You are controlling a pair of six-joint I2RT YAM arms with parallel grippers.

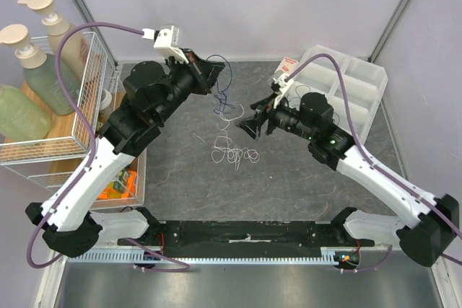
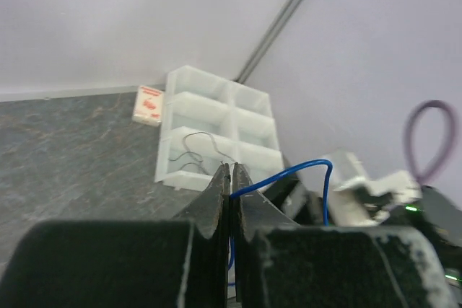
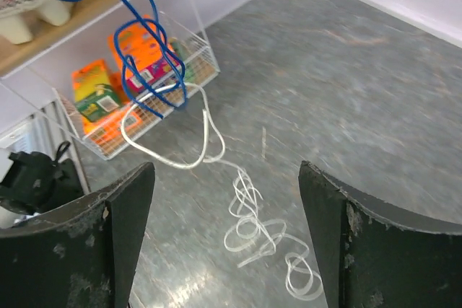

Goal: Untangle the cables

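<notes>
- Cables (image 1: 229,117), from above, lie in one string at mid-table between the two arms. Its long axis runs far to near. The blue cable (image 1: 222,95) drops from the left gripper (image 1: 214,68) at the far end, and the white cable (image 1: 234,154) lies coiled on the table (image 1: 173,178) at the near end.
- Same view: the right gripper (image 1: 245,126) sits just right of the string, about halfway along it, and faces left toward it. It looks like the nearer arm for taking the white strand, since the left one is already occupied at the far end.
- Left wrist view: the left gripper (image 2: 231,175) has its jaws pressed together on the blue cable (image 2: 289,172), which arcs out to the right and then falls. A thin dark strand (image 2: 195,138) curls in the white compartment tray (image 2: 216,106) far behind.
- Right wrist view: the right gripper (image 3: 225,178) stands wide and holds nothing. The blue cable (image 3: 144,55) hangs in loops ahead and to the left. The white cable (image 3: 253,229) climbs from its coils between the jaws up to those loops.
- The crossing where the white passes through the blue lies left of and beyond the open jaws, not between them. A reach further left is probably needed.
</notes>
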